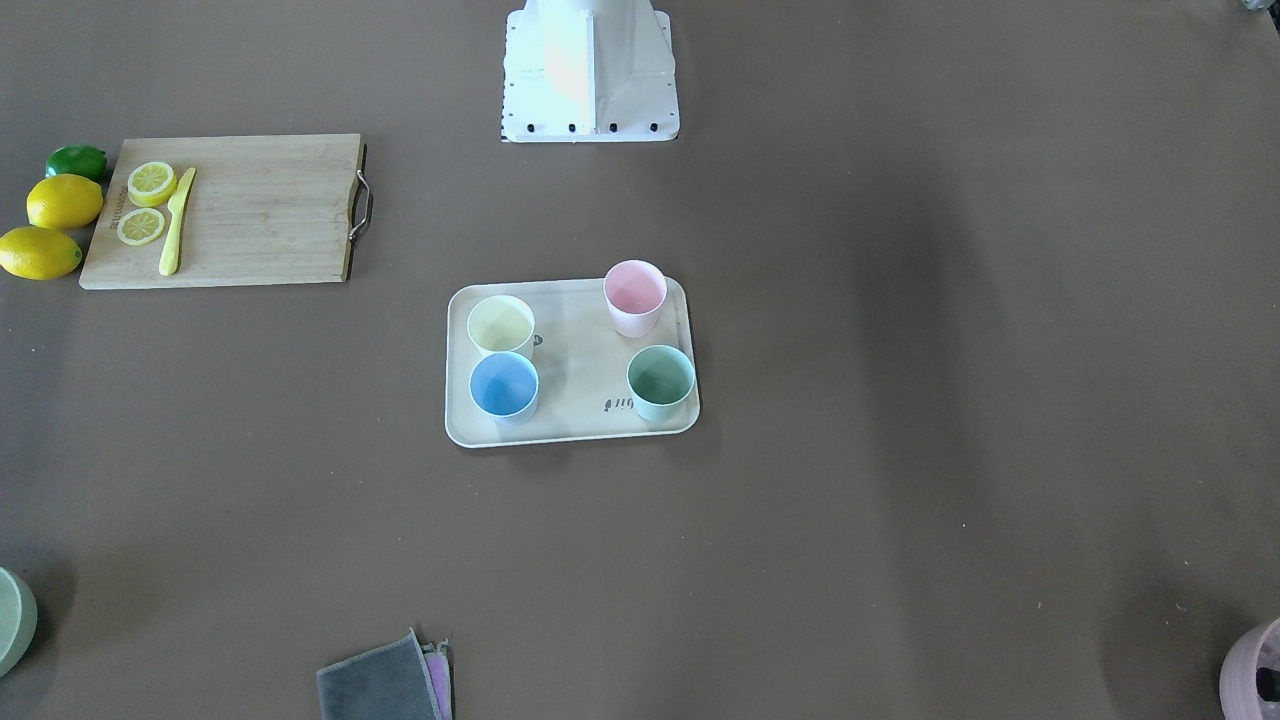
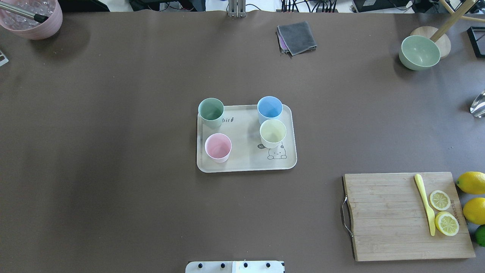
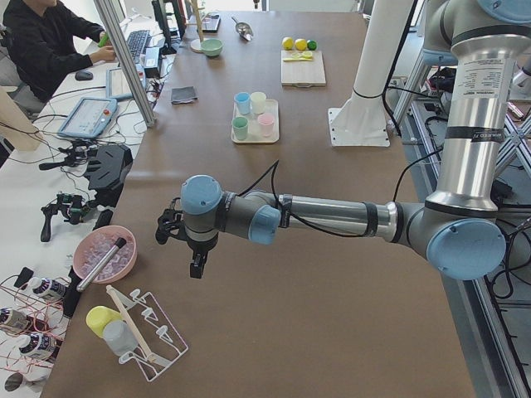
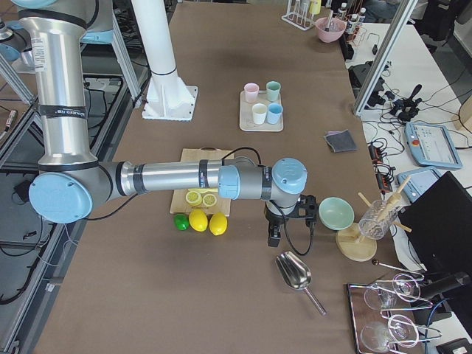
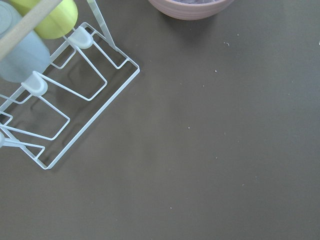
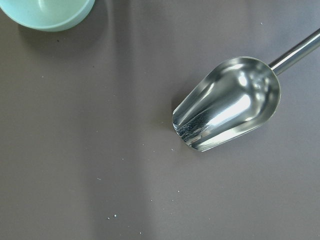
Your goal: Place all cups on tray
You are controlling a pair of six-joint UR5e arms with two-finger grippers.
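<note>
Since all 4 cups [image 2: 273, 132] stand on the tray [image 2: 242, 151], I judge the task done; whether my left claw [image 3: 197, 265] or right claw [image 4: 273, 237] is open, I cannot tell.

Four cups [image 2: 218, 147] stand on the tray [image 2: 246, 165], well apart from either claw; a wire rack [image 3: 148, 342] lies near the left claw [image 3: 196, 264], a scoop [image 6: 227, 102] near the right claw [image 4: 273, 237].

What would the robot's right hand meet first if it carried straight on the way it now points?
The right hand points down, so probably the bare table first, beside the metal scoop rather than on it; depth is unclear.
</note>
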